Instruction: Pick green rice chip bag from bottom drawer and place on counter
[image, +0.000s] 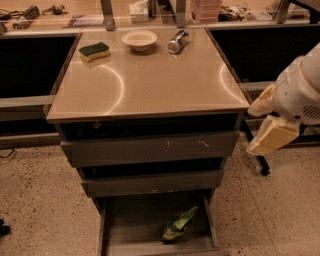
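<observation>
Down at the bottom centre, the green rice chip bag (179, 226) lies in the pulled-out bottom drawer (131, 224), toward its right front. At the right edge, beside the counter (150, 85), the gripper (256, 129) hangs, fingers apart, holding nothing.

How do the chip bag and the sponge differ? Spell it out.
The chip bag lies in the open bottom drawer; the sponge sits on the counter. The chip bag is crumpled; the sponge is a neat block. The chip bag is mostly green; the sponge is green over yellow. Both are small and apart from the gripper, which is right of the cabinet.
</observation>
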